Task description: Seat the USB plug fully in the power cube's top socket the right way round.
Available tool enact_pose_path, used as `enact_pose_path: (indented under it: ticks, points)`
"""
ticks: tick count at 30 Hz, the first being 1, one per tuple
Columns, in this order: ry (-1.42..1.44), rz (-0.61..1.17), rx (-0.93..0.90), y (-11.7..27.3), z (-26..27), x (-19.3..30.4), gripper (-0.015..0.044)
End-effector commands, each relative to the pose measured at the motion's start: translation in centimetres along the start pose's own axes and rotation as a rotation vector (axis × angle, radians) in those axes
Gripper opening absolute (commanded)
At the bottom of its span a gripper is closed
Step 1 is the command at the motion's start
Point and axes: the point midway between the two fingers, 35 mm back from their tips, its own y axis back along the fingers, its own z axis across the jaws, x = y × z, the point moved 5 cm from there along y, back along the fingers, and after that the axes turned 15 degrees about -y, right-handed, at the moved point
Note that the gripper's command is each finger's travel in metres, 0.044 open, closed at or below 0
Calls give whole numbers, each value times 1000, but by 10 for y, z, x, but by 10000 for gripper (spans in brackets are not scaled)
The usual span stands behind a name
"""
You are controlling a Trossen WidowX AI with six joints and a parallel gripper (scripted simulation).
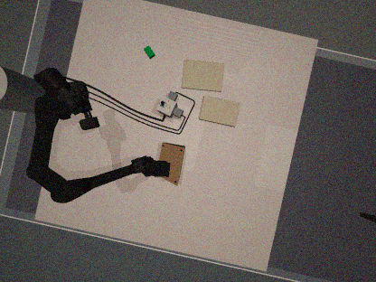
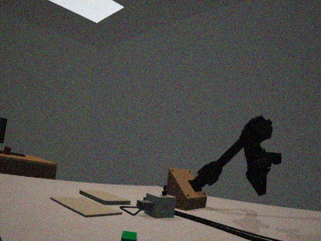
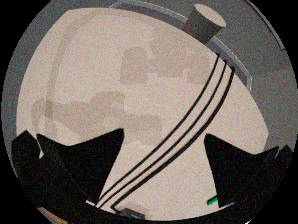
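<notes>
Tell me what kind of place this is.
Probably a robotics test bench: a pale table with one dark arm, a cabled power cube, a wooden wedge block, and an overhead ceiling light panel.

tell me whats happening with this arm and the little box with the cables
A single robot arm is reaching over the table with its gripper wide open and holding nothing, away from the brown wedge-shaped block the arm is mounted on. The power cube, with three black cables running from it, sits apart from the gripper and is not being touched. The plug on top of it is too small to judge.
</notes>
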Motion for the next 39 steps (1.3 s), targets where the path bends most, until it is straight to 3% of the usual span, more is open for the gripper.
enact_pose_path:
  ticks: [1, 10, 18, 39]
  points:
    - [-6, 7, 3, 0, -2, 3, 426]
    - [-315, 286, 88, 45, -64, 150, 440]
    - [-630, 371, 46, 114, -49, 273, 440]
    - [-654, 368, 40, 104, -46, 282, 440]
